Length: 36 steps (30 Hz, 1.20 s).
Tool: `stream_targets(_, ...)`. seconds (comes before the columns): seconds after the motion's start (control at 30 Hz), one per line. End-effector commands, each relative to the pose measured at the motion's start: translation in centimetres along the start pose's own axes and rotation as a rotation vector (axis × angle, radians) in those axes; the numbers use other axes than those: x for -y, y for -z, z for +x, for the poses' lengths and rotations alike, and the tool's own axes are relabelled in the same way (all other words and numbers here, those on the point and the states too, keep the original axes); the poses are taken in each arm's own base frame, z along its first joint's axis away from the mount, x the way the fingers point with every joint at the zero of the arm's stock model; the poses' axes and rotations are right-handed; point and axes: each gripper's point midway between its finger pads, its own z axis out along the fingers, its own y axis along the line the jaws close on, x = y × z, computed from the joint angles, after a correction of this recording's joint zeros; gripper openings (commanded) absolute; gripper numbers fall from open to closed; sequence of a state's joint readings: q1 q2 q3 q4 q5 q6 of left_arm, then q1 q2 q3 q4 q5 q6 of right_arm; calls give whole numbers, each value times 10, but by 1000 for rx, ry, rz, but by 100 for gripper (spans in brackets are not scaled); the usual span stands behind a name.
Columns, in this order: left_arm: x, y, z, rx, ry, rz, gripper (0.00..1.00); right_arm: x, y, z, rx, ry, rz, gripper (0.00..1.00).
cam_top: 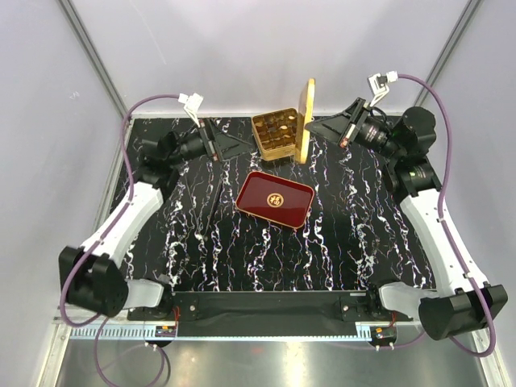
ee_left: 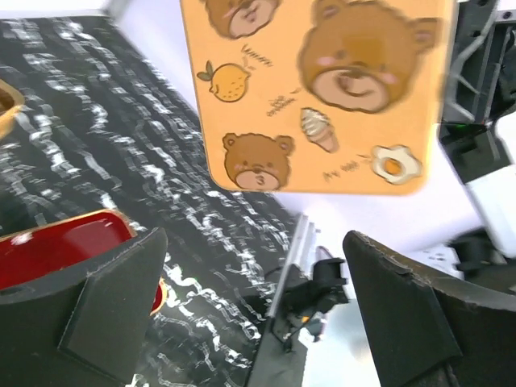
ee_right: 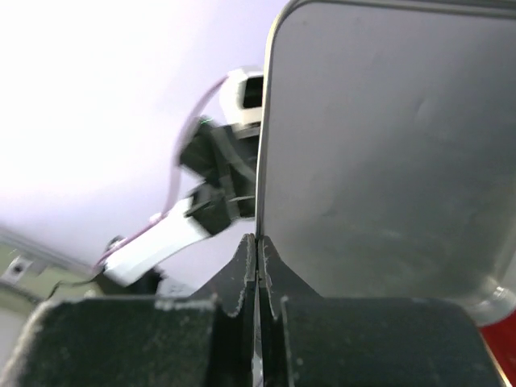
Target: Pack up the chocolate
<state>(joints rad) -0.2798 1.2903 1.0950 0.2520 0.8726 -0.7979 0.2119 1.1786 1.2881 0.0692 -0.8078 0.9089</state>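
Observation:
The chocolate (cam_top: 275, 129) lies as small dark brown and tan pieces in the cells of the square gold tin (cam_top: 264, 148) at the back centre. The tin's lid (cam_top: 305, 119) is held upright in the air, well above the table. My right gripper (cam_top: 311, 130) is shut on the lid's edge; in the right wrist view its fingertips (ee_right: 246, 260) pinch the rim of the grey inner face (ee_right: 387, 161). My left gripper (cam_top: 244, 146) is open and empty just left of the tin. In the left wrist view its fingers (ee_left: 105, 314) frame the bear-printed lid (ee_left: 322, 89).
A glossy red tray (cam_top: 275, 198) with a gold emblem lies in the middle of the black marbled table (cam_top: 339, 250); it also shows in the left wrist view (ee_left: 64, 246). White walls and metal posts close in the back and sides.

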Motion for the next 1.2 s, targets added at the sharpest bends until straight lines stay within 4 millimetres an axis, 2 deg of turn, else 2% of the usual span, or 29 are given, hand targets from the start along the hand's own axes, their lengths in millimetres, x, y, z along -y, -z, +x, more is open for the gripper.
stream_targets(0.0, 49, -7, -36, 36, -116, 226, 98, -68, 0, -13, 0, 84, -237, 0)
stream_targets(0.07, 54, -13, -46, 42, -138, 261, 98, -83, 0, -10, -12, 84, -294, 0)
stream_targets(0.1, 42, -20, -45, 30, -89, 256, 98, -86, 0, -10, -13, 83, -307, 0)
stream_targets(0.17, 43, -23, -49, 49, -105, 305, 98, -95, -2, -8, -18, 76, -341, 0)
stream_targets(0.2, 36, -27, -48, 42, -38, 314, 98, -98, -3, -7, -21, 75, -352, 0)
stream_targets(0.23, 39, -28, -52, 66, -70, 356, 98, -102, -3, -7, -21, 78, -367, 0)
stream_targets(0.3, 39, -30, -53, 65, -16, 393, 98, -108, -5, -5, -29, 77, -383, 0)
stream_targets(0.33, 25, -36, -50, 60, 16, 394, 98, -109, -6, -5, -33, 79, -388, 0)
stream_targets(0.4, 29, -38, -53, 66, 19, 435, 98, -114, -6, -3, -36, 91, -409, 0)
stream_targets(0.43, 24, -42, -50, 60, 33, 439, 98, -117, -6, -2, -39, 91, -417, 0)
stream_targets(0.47, 31, -42, -49, 68, 5, 474, 98, -118, -6, -3, -34, 93, -424, 0)
stream_targets(0.6, 47, -43, -55, 107, 34, 561, 98, -115, -8, 1, -46, 63, -426, 0)
stream_targets(0.7, 48, -51, -53, 108, 53, 585, 98, -114, -7, 3, -35, 52, -440, 0)
stream_targets(0.87, 62, -48, -53, 119, 72, 678, 97, -107, -10, 6, -39, 32, -436, 0)
stream_targets(1.17, 70, -45, -56, 128, 102, 720, 93, -92, -16, 9, -38, -20, -433, 0)
